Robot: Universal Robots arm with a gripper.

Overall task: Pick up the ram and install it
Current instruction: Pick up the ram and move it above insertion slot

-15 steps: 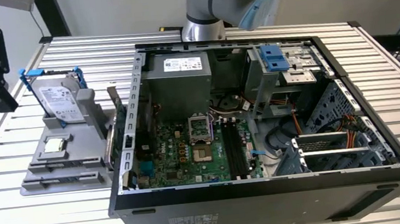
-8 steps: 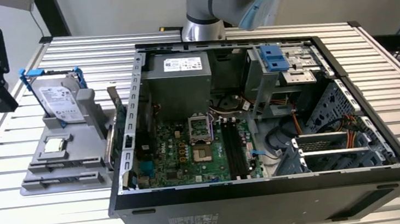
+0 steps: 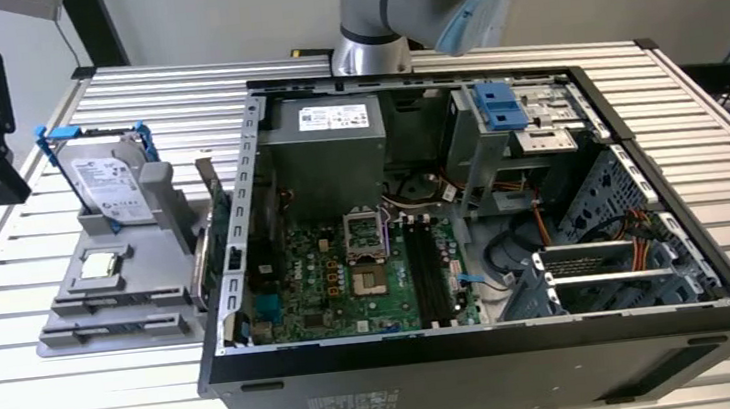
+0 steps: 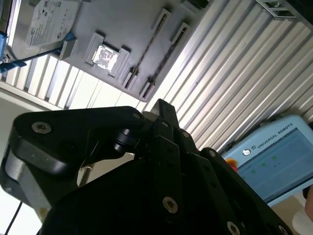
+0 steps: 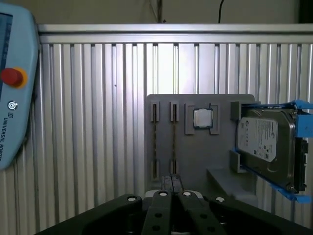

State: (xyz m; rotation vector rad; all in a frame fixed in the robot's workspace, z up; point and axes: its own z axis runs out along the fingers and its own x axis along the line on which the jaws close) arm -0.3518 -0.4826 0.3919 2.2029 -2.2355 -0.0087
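Note:
Two ram sticks stand on edge in the slots of a grey holder tray [image 5: 195,156]; in the first wrist view they are thin dark strips, one [image 5: 154,142] beside the other [image 5: 173,142]. They also appear in the second wrist view [image 4: 146,49]. My gripper [image 5: 171,180] hovers above the tray's near edge, in line with the second strip and apart from it. Its fingers are shut with nothing between them. Its black body and fingertips [image 4: 161,105] also appear in the second wrist view. The motherboard's long black slots [image 3: 428,277] lie inside the open computer case [image 3: 485,339].
On the tray sit a small silver processor chip [image 5: 202,118] and a silver hard drive in a blue frame [image 5: 266,144]. A teach pendant [image 5: 12,88] is held up by a person at the edge of the slatted table [image 5: 88,147]. The arm's base [image 3: 370,48] stands behind the case.

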